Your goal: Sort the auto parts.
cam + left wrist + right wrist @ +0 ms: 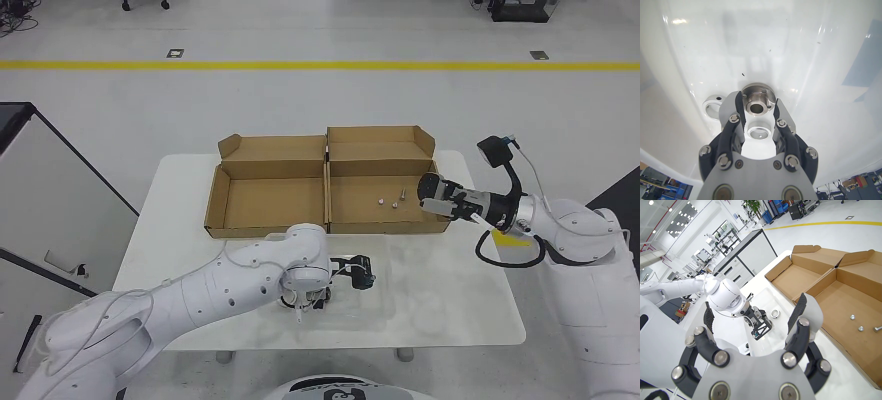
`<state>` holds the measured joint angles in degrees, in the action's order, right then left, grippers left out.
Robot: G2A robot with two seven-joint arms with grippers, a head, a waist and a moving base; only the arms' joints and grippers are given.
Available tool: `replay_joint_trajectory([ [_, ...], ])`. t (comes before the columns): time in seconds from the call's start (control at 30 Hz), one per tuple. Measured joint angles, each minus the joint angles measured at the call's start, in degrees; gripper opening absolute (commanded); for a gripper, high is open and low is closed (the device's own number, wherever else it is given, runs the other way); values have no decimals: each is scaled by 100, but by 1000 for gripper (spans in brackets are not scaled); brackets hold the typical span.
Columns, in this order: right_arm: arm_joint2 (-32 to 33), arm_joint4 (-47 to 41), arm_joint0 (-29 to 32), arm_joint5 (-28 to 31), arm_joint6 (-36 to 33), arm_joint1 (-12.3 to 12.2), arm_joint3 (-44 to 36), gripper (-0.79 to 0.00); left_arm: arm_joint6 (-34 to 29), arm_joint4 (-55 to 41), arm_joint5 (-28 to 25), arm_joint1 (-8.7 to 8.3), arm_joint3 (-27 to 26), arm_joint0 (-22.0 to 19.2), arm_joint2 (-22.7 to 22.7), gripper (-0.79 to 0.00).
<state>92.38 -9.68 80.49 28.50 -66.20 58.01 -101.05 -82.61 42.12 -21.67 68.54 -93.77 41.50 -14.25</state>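
**Left tool lined up on the steel flange**

Down in the white tray (810,56), near middle of the worktop (470,290), the left tool (757,106) sits dead centre over the steel flange (761,92). The part rests on the tray floor, bore standing upright, squarely in the tool's mouth. Clamped or not? Cannot tell from here. Two silver rings lie just beside it. Away at the far right, the right tool (755,302) hangs released by the right box (360,205), where one bolt and two small nuts lie. The left arm is plainly nearer; I'd expect a straight lift, then a carry boxward.
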Motion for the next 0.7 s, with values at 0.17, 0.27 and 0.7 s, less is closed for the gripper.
replay_joint_trajectory([
  [0.17,0,0,0,0,0,0,0,0,-46,45,46,2,-24,-22,1,-434],
  [0.27,0,0,0,0,0,0,0,0,-61,61,61,1,-21,-20,2,-434],
  [0.7,0,0,0,0,0,0,0,0,-34,66,35,24,56,-25,79,-785],
])
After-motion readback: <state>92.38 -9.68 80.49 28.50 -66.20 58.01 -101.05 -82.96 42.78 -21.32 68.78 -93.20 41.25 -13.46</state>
